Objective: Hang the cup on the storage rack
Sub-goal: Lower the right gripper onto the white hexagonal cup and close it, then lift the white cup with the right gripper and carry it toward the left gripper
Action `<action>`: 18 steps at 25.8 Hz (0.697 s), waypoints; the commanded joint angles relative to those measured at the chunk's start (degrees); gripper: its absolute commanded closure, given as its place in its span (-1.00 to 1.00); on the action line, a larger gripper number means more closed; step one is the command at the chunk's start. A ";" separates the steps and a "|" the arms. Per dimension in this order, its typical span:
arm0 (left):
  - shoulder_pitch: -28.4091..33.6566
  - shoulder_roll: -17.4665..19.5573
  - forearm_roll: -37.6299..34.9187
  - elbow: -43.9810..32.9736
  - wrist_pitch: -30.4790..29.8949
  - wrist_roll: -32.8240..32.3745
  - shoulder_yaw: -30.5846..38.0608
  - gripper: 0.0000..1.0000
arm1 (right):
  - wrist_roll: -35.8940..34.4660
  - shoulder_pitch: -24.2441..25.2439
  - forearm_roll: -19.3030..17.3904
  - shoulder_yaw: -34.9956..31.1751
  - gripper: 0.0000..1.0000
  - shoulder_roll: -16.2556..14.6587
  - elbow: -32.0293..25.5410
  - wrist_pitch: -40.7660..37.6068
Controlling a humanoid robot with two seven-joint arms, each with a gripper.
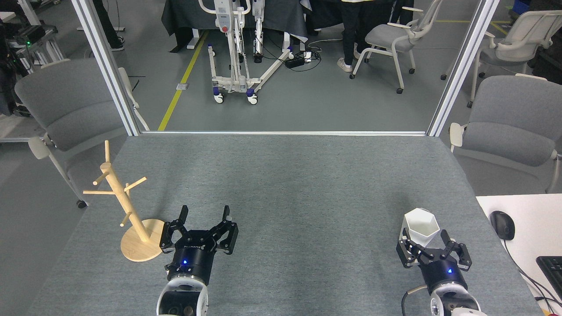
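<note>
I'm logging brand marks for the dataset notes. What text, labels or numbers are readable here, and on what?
Left claw: pale lettering across its black body, too small and blurred to read.
Right claw, cup, storage rack, keyboard: no readable text.

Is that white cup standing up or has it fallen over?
Standing upright. The cup sits on the grey table with its hexagonal opening facing up, and the inside looks empty. The right gripper is open around its near side.
</note>
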 commanded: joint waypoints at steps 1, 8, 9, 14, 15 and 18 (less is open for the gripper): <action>-0.08 -0.02 0.00 0.34 0.08 0.11 0.00 -0.99 | 0.05 -1.25 0.00 0.36 -0.98 0.00 1.84 0.08; -0.52 -0.11 0.00 1.04 0.34 0.20 0.00 -0.99 | 0.05 -2.13 0.00 0.36 -0.98 -0.09 3.07 0.08; -0.61 -0.11 0.00 1.13 0.34 0.20 0.00 -0.99 | 0.05 -2.48 0.00 0.36 -0.98 -0.09 3.25 0.08; -0.96 -0.20 0.00 1.92 0.43 0.20 0.09 -0.99 | 0.05 -4.06 0.00 0.36 -0.98 -0.17 5.00 0.08; -1.14 -0.20 0.00 1.92 0.43 0.20 0.00 -0.99 | -0.04 -4.24 0.00 0.36 -0.98 -0.17 5.35 0.08; -1.40 -0.20 0.00 2.63 0.52 0.29 0.09 -0.99 | 0.05 -5.21 0.00 0.36 -0.98 -0.26 6.06 0.17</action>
